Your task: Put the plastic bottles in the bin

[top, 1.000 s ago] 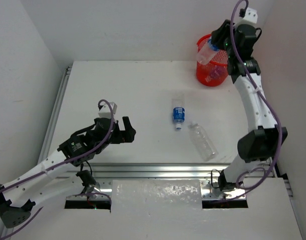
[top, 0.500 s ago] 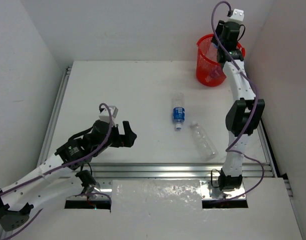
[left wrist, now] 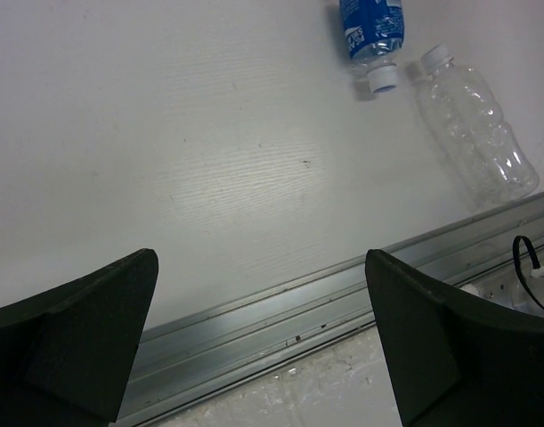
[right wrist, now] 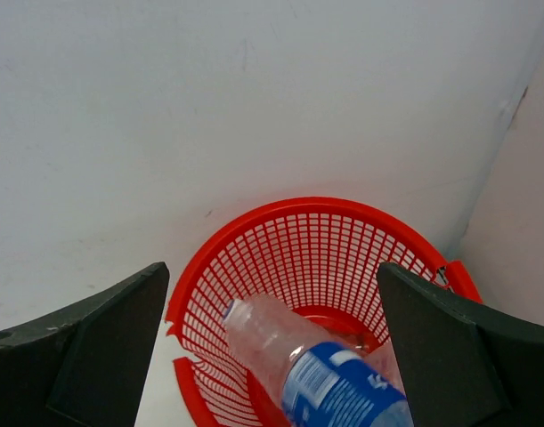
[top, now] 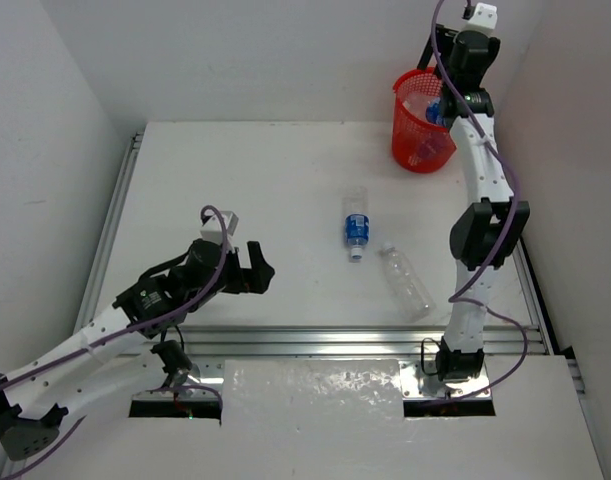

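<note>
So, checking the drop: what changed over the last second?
The right gripper moved back over the round red mesh bin and opened, dropping the blue-labelled clear plastic bottle into it. Unchanged: open left gripper, second blue-labelled bottle and unlabelled clear bottle on table.

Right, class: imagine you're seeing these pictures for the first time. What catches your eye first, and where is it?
The red bin in the table's far right corner stands out, with a blue-labelled bottle inside it below the right gripper's open jaws. Mid-table lie two more bottles: a second blue-labelled one and a clear unlabelled bottle.
</note>
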Tool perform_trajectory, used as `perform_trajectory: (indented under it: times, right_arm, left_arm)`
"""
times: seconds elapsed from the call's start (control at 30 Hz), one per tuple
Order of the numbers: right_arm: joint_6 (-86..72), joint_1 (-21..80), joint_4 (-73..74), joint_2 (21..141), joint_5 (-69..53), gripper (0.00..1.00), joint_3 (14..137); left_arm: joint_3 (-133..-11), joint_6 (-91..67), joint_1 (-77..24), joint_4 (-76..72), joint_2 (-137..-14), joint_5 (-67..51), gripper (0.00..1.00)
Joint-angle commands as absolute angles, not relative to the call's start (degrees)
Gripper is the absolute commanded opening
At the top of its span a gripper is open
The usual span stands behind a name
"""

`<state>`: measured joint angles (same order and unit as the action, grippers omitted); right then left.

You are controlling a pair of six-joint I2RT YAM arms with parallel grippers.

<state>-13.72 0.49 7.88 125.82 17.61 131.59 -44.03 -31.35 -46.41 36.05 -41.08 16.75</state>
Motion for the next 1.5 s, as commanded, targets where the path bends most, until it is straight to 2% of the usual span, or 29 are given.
perform_trajectory:
  times: [0.0, 0.13, 0.2, 0.23, 0.4, 0.47, 0.63, 0.8, 0.9, 1.03, 1.1, 1.13, 1.2, 1.23, 1.3, 1.37, 1.43, 1.47]
  right_arm:
    - [-15.38, 0.44, 9.22, 120.95, 17.05, 0.99, 134.3]
    - [-16.17, 0.62, 13.26, 114.02, 17.22, 0.99, 133.25]
    - [-18.19, 0.7, 17.82, 108.67, 15.4, 0.99, 129.65]
    - [-18.98, 0.7, 19.67, 106.63, 14.42, 0.99, 127.81]
    - [-23.82, 2.1, 31.19, 91.43, 1.07, 0.99, 106.56]
    - [-22.68, 5.08, 30.07, 81.45, 0.26, 0.99, 92.21]
    - [-24.16, 9.14, 25.49, 60.08, 0.26, 0.99, 67.64]
    - [-25.22, 9.84, 27.15, 49.23, -1.49, 0.99, 58.73]
    - [-25.31, 9.84, 28.65, 45.8, -2.55, 0.99, 57.66]
    - [-25.14, 9.93, 29.88, 43.42, -5.18, 0.99, 55.81]
    - [-24.87, 9.93, 29.97, 42.45, -6.23, 0.99, 55.37]
    - [-24.7, 9.93, 29.45, 42.28, -6.85, 0.99, 54.85]
    - [-24.0, 9.93, 28.74, 42.36, -8.6, 0.99, 54.15]
    - [-23.73, 9.93, 28.65, 42.62, -9.57, 0.99, 54.05]
    - [-23.82, 9.93, 27.35, 43.5, -13.86, 0.99, 53.27]
    - [-24.86, 9.93, 26.11, 44.12, -15.64, 0.99, 52.74]
    - [-26.8, 9.84, 22.69, 44.91, -19.66, 0.99, 51.6]
    - [-28.46, 9.84, 17.98, 45.35, -24.47, 0.99, 49.76]
  left_arm:
    - [-44.82, -31.55, -46.23, 34.8, -43.24, 18.28, 1.0]
    - [-44.56, -34.45, -46.23, 30.69, -48.93, 16.01, 1.0]
    - [-43.69, -35.15, -46.32, 20.09, -53.84, 10.67, 1.0]
    - [-43.86, -35.5, -46.32, 20.04, -55.79, 9.42, 1.0]
    - [-52.44, -34.28, -47.99, 10.9, -72.63, 7.91, 1.0]
    - [-56.23, -33.84, -48.08, 10.37, -78.11, 8.26, 1.0]
    - [-72.13, -29.89, -48.78, 13.96, -97.44, 9.66, 1.0]
    - [-87.17, -27.78, -48.6, 17.48, -113.62, 12.56, 0.98]
    - [-96.92, -27.25, -48.17, 21.17, -122.23, 14.94, 0.94]
    - [-106.24, -27.51, -47.46, 23.64, -129.54, 16.0, 0.86]
    - [-107.66, -27.42, -46.94, 23.9, -132.09, 16.17, 0.79]
    - [-108.36, -27.42, -46.67, 24.08, -132.62, 16.52, 0.71]
    - [-108.63, -27.86, -45.44, 24.61, -133.94, 16.96, 0.64]
    - [-108.28, -28.47, -44.92, 24.87, -133.95, 16.96, 0.34]
    - [-105.14, -29.09, -43.68, 25.23, -132.2, 18.88, 0.12]
    - [-101.27, -28.83, -43.42, 24.09, -127.02, 21.17, 0.0]
    - [-92.7, -28.3, -43.51, 21.55, -121.76, 23.11, 0.0]
    - [-83.24, -28.04, -43.51, 16.49, -109.46, 21.64, 0.0]
